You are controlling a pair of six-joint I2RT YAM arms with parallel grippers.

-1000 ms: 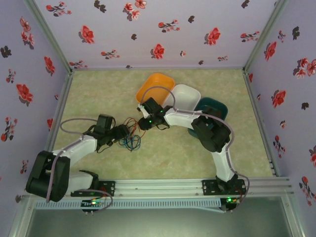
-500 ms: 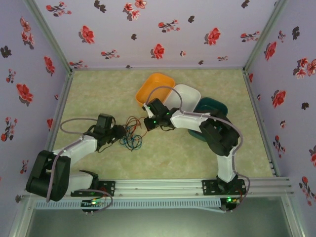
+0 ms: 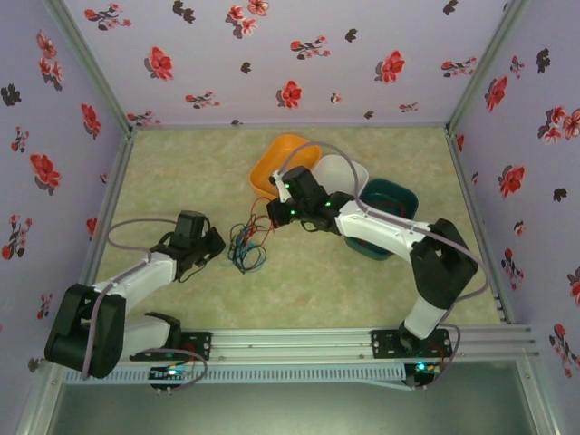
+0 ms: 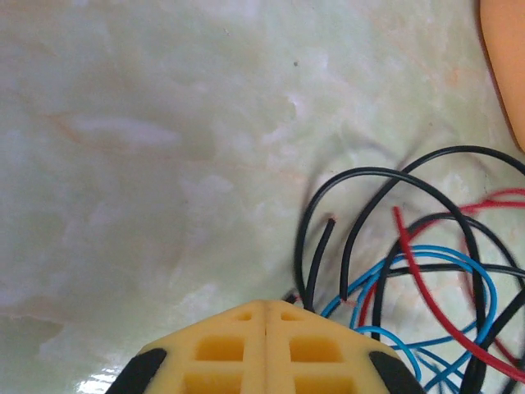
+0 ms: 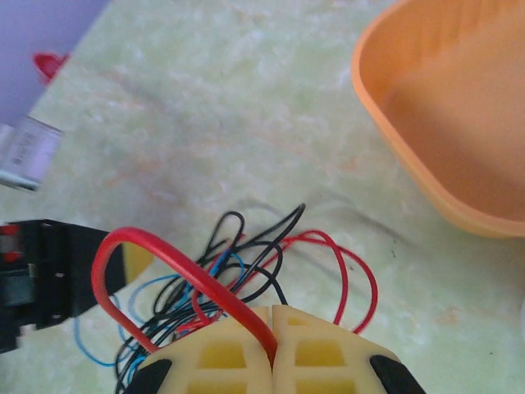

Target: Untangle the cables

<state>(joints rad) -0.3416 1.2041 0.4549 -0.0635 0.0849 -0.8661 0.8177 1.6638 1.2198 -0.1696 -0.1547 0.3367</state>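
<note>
Looks like the pulling-apart step; cables [image 3: 246, 246] heaped on the worktop [image 3: 181, 172] between both arms, near the orange bin [image 3: 275, 159]; right end effector [image 5: 272, 312] clamped on a red cable [image 5: 164, 250]; left end effector [image 4: 264, 305] pressed together above black strands, hold on them uncertain; next, likely calls for drawing the red loop clear while pinning the rest

Cables [image 3: 246, 246] lie on table [image 3: 181, 172], before 3 bins [image 3: 344, 169].
</note>
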